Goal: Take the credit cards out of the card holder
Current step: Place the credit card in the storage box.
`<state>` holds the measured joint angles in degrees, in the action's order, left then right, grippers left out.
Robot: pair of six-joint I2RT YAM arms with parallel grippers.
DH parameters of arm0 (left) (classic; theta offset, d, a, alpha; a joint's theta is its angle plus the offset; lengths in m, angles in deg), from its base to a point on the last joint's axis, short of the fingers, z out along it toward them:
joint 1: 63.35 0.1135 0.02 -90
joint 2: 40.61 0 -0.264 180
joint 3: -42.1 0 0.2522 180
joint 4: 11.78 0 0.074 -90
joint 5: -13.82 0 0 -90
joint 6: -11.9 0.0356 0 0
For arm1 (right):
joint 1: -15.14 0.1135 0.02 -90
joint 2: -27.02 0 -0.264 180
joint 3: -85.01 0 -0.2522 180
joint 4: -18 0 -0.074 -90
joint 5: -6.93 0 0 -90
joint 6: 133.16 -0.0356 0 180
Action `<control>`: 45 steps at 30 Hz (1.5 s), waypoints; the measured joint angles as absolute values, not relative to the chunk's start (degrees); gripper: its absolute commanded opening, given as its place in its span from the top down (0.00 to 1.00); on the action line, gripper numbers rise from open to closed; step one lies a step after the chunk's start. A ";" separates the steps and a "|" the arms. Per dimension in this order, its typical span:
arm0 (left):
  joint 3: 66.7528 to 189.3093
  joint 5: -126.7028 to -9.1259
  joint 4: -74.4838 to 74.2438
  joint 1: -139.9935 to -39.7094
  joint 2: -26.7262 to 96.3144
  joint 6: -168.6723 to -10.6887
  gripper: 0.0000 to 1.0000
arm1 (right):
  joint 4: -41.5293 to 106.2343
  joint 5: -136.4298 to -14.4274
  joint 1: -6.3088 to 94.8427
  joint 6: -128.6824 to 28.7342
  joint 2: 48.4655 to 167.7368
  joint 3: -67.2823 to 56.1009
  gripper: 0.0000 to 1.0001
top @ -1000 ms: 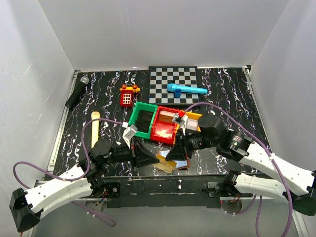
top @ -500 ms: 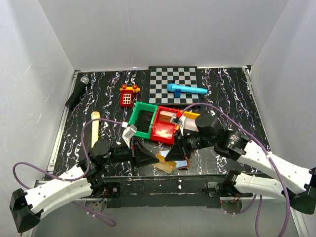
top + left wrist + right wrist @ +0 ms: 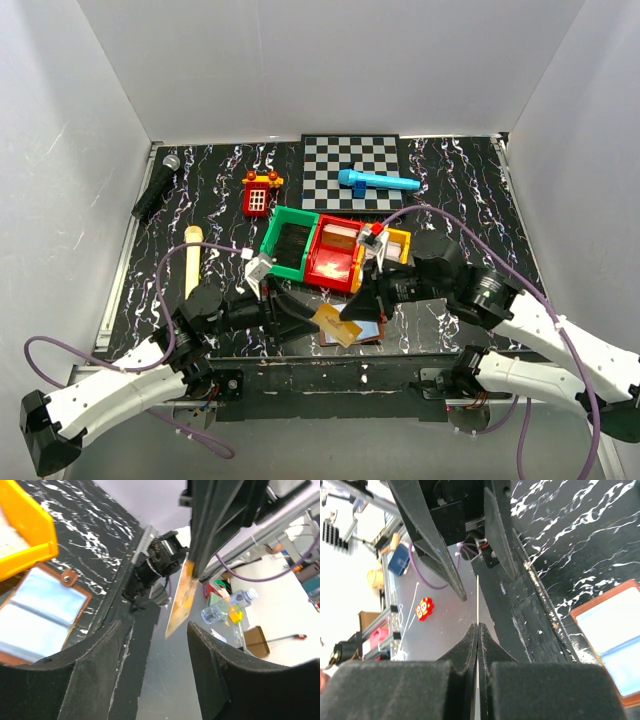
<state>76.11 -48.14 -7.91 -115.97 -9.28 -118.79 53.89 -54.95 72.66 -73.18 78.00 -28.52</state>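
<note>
1. Table (image 3: 450, 200): black marbled top.
2. Chessboard (image 3: 350, 165): far side, w/ blue cylinder (image 3: 378, 181) on it.
3. Bins: green (image 3: 270, 240), red (image 3: 335, 265), orange (image 3: 400, 240), in a row at centre.
4. Left gripper (image 3: 154, 630): jaws apart, nothing between them; sits just left of the raised card.
5. Right gripper (image 3: 477, 630): fingers pressed together, pinching credit card.
6. Card holder (image 3: 368, 330): lies open, blue pockets up, near table edge, just in front of red and orange bins.
7. Credit card (image 3: 179, 600): tan, lifted clear of holder, seen edge-on, betw. the two grippers.
</note>
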 measured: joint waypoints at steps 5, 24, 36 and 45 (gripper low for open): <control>76.62 -55.07 2.45 -115.10 -15.97 -117.69 0.47 | 61.62 -60.17 68.66 -70.62 78.61 -21.78 0.99; 79.15 -65.91 16.05 -114.77 -22.98 -117.72 0.50 | 55.09 -78.21 62.65 -30.71 99.29 -18.64 0.99; 79.15 -65.67 15.48 -114.77 -20.62 -118.61 0.51 | 49.93 -71.47 58.01 -18.71 114.92 -10.99 0.99; 79.50 -66.22 15.98 -114.77 -19.51 -117.89 0.51 | 45.87 -71.06 57.88 -14.36 117.32 -13.46 0.99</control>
<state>79.50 -66.22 15.98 -114.77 -19.51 -117.89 45.87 -71.06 57.88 -14.36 117.32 -13.46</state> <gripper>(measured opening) 0.494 0.022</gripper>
